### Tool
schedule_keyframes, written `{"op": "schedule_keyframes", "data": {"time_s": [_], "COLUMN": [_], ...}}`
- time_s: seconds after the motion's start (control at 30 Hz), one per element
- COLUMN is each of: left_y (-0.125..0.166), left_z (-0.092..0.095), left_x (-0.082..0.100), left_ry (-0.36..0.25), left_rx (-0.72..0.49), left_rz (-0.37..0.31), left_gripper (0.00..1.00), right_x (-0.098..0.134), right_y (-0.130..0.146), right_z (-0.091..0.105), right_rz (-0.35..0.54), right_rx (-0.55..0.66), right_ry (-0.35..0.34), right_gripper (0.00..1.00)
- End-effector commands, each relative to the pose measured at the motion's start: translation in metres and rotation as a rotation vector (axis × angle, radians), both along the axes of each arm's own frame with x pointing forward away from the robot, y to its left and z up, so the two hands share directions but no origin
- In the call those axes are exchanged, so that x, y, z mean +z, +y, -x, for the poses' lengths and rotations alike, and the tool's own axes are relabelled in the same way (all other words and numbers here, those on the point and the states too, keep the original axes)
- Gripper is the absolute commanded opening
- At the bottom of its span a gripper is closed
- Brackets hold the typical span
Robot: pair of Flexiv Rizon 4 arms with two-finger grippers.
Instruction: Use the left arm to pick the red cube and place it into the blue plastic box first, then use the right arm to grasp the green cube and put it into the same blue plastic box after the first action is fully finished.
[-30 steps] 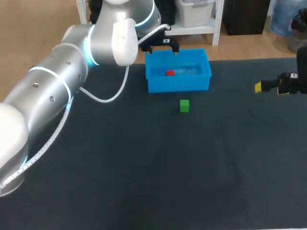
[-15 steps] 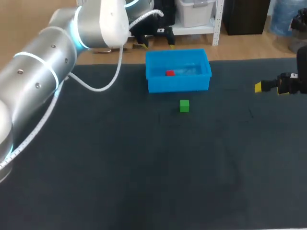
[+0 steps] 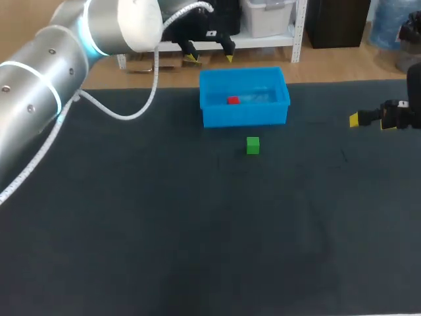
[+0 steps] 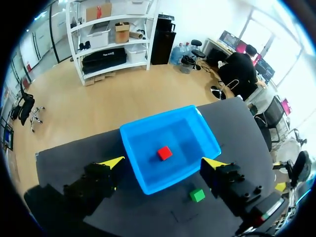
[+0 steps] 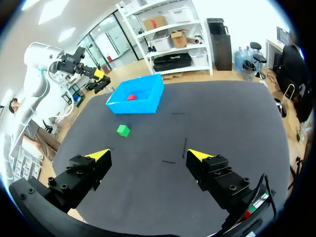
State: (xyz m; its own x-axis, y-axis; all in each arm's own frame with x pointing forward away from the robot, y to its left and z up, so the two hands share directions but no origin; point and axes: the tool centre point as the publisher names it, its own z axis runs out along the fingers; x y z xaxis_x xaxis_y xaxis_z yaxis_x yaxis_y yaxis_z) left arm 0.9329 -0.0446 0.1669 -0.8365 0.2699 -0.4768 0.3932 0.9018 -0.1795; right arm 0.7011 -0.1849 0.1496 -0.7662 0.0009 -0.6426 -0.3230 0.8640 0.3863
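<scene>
on the dark counter the green cube sits by itself, near the front wall of the blue box but not touching it. the right tool hangs at the counter's right edge, well apart from the cube, its fingers spread wide with nothing between them. the red cube lies inside the box, on its floor. past the box's far left corner, the left tool hovers raised over the counter's far edge, fingers wide apart and holding nothing.
</scene>
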Motion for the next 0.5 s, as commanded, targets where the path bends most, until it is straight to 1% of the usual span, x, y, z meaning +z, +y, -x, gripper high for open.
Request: {"op": "schedule_keyframes", "data": {"time_s": [0.03,0.5], "left_y": [0.016,0.047], "left_z": [0.022,0.053], "left_x": [0.002,0.007], "left_ry": [-0.026,-0.043], "left_rx": [-0.006,-0.041], "left_rz": [0.027,0.046], "left_gripper": [1.0,1.0], "right_x": [0.0,0.0], "right_y": [0.0,0.0], "right_z": [0.0,0.0], "right_rz": [0.001,0.001], "right_rx": [0.0,0.0], "right_ry": [0.0,0.0], "right_gripper": [1.0,1.0]}}
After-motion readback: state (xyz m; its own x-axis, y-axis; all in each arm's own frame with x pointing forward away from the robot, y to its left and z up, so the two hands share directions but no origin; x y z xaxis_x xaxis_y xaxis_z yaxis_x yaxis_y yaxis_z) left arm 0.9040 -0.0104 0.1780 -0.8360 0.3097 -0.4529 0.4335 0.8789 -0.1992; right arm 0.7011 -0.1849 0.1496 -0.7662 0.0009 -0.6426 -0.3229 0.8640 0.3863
